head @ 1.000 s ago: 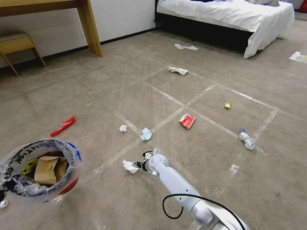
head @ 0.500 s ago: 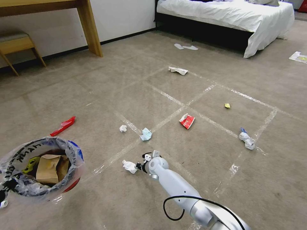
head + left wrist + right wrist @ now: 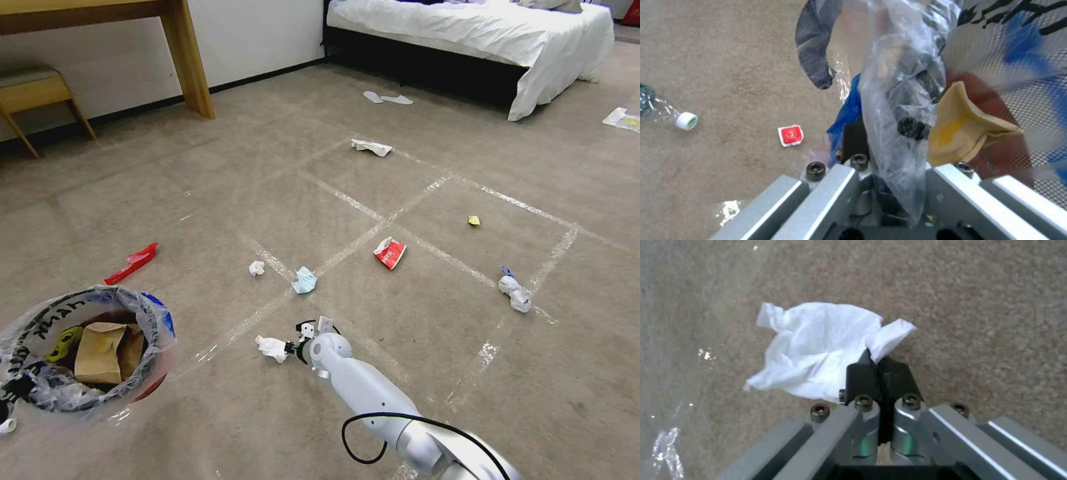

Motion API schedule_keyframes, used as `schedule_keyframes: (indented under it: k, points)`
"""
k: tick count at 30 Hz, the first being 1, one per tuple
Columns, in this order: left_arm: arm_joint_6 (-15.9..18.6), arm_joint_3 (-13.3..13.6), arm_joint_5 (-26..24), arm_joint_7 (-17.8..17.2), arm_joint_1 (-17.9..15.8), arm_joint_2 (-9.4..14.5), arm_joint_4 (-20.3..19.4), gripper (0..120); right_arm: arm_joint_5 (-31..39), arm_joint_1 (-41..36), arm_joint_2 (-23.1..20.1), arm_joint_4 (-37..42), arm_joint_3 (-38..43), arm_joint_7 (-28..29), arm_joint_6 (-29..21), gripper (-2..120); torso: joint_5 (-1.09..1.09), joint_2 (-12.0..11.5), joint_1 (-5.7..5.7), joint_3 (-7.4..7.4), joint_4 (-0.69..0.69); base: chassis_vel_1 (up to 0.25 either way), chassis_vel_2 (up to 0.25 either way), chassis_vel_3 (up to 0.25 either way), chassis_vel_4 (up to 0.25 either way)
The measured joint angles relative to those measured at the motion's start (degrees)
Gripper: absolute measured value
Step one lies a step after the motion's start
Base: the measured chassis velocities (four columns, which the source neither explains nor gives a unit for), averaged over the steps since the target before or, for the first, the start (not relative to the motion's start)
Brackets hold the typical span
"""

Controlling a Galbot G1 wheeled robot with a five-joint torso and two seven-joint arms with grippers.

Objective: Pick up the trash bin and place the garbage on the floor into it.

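Low down, right gripper [image 3: 878, 361] jaws pinched together on crumpled tissue [image 3: 818, 346] edge

The right arm [image 3: 373, 393] is long, smooth and light grey-blue. It reaches forward and down, low over the floor, with a thin black cable looping near its elbow. At its tip, the right gripper [image 3: 879, 368] has two short black fingers [image 3: 860, 376] pressed tight together, pinching the edge of a crumpled white tissue [image 3: 813, 350]. The silver metal wrist sits just behind the fingers.

The left gripper [image 3: 862, 140] is low on the robot's left side. Its black finger is squeezed against the clear crinkly plastic bag of the small round red trash bin [image 3: 143, 390], holding the rim.
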Motion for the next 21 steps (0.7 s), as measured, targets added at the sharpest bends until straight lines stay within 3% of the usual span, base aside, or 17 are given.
schedule_keyframes:
  k: [7, 13, 17, 19, 21]
  points:
    - [0.0, 0.4, 0.1, -0.3, -0.3, 0.2, 0.5, 0, 2.1, -0.7, 0.0, 5.1, 0.5, 3.4, -1.4, 0, 0.0, 0.0, 0.0, 0.0, 0.0, 0.0, 0.0, 0.0, 0.0]
    - [0.2, 1.2, -0.1, -1.1, -0.9, 0.4, 0.6, 0, 4.2, -1.5, 0.0, 15.0, 1.4, 6.3, -1.4, 0, 0.0, 0.0, 0.0, 0.0, 0.01, 0.0, 0.0, 0.0, 0.0]
    - [0.3, 2.4, -0.1, -1.6, -1.8, 0.8, 0.8, 0, 5.9, -1.7, -3.9, 23.1, 3.6, 7.2, -0.9, 0, -0.01, 0.0, 0.0, 0.0, 0.01, 0.0, 0.0, 0.0, 0.0]
    - [0.6, 3.5, -0.1, -2.0, -2.5, 1.0, 0.8, 0, 7.4, -1.8, -8.5, 30.2, 5.8, 7.1, -0.1, 0, 0.01, 0.0, 0.0, 0.0, -0.01, 0.0, 0.0, 0.0, 0.0]
    - [0.6, 3.9, -0.1, -2.1, -2.8, 1.1, 0.8, 0, 7.7, -1.9, -9.9, 32.0, 6.5, 6.8, 0.3, 0, 0.0, 0.0, 0.0, 0.0, -0.02, 0.0, 0.0, 0.0, 0.0]
